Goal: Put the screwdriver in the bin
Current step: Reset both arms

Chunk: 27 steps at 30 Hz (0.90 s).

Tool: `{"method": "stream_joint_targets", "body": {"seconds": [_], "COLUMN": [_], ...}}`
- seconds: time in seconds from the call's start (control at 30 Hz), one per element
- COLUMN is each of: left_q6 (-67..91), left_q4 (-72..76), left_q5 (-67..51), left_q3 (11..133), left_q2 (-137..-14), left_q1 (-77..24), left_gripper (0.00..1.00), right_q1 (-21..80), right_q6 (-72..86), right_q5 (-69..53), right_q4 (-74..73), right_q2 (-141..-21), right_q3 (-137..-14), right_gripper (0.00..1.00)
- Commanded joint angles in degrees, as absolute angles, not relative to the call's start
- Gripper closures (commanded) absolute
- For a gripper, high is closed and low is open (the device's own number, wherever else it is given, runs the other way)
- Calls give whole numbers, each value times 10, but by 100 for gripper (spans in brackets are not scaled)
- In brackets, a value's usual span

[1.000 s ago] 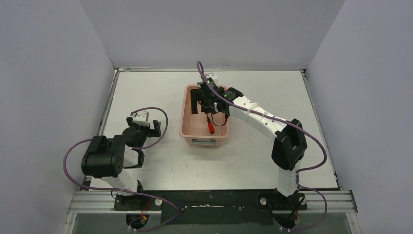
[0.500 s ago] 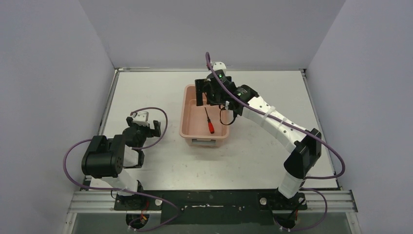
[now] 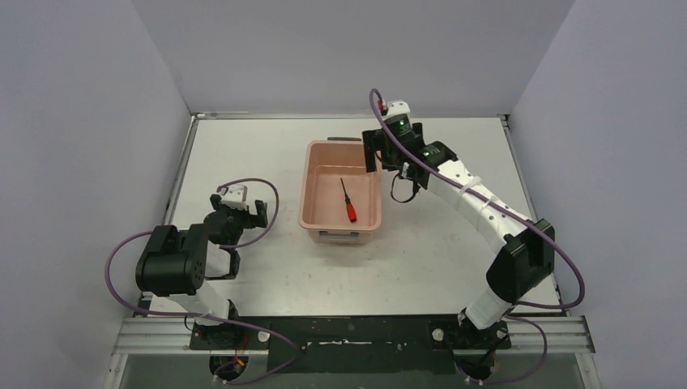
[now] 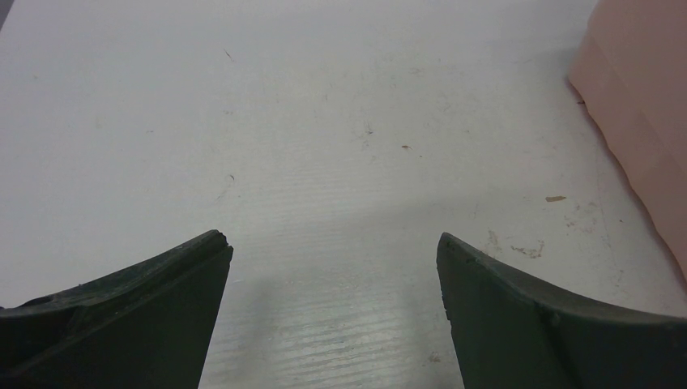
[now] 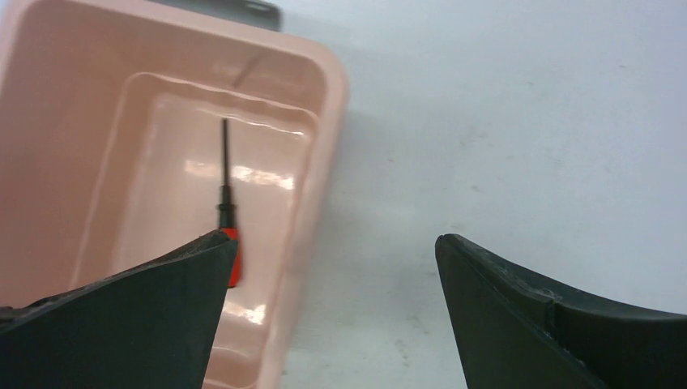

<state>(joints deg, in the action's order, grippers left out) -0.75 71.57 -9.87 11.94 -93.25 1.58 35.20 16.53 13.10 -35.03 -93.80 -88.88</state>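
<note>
The screwdriver [image 3: 347, 202], red handle and thin black shaft, lies on the floor of the salmon-pink bin [image 3: 314, 212] in mid-table. It also shows in the right wrist view [image 5: 226, 211], inside the bin [image 5: 328, 121], its handle partly behind my left finger. My right gripper [image 3: 378, 151] is open and empty, raised above the bin's far right corner. My left gripper [image 3: 237, 212] is open and empty, low over the table left of the bin; the bin's wall [image 4: 640, 121] shows at the right edge of its view.
White walls enclose the table on three sides. The table's metal rail [image 3: 348, 114] runs along the back just beyond the bin. Purple cables loop off both arms.
My right gripper is still empty, and the screwdriver still lies in the bin. The right arm has risen and swung right and back, off the bin. The left arm has not moved.
</note>
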Motion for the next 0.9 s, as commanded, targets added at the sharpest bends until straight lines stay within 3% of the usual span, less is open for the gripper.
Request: {"method": "stream_joint_targets", "body": {"seconds": [0.0, 0.47, 0.87], "left_q6": [-9, -9, -10], "left_q4": [740, 740, 740], "left_q5": [-102, -102, -102], "left_q3": [127, 127, 127], "left_q2": [-928, -928, -928], "left_q1": [15, 15, 15], "left_gripper": [3, 3, 3], "right_q1": [300, 31, -32], "right_q6": [116, 59, 33], "right_q5": [145, -40, -40], "right_q4": [-321, -278, -251], "right_q2": [-875, -770, -735], "right_q3": [-863, -757, -711], "right_gripper": [0, 0, 0]}}
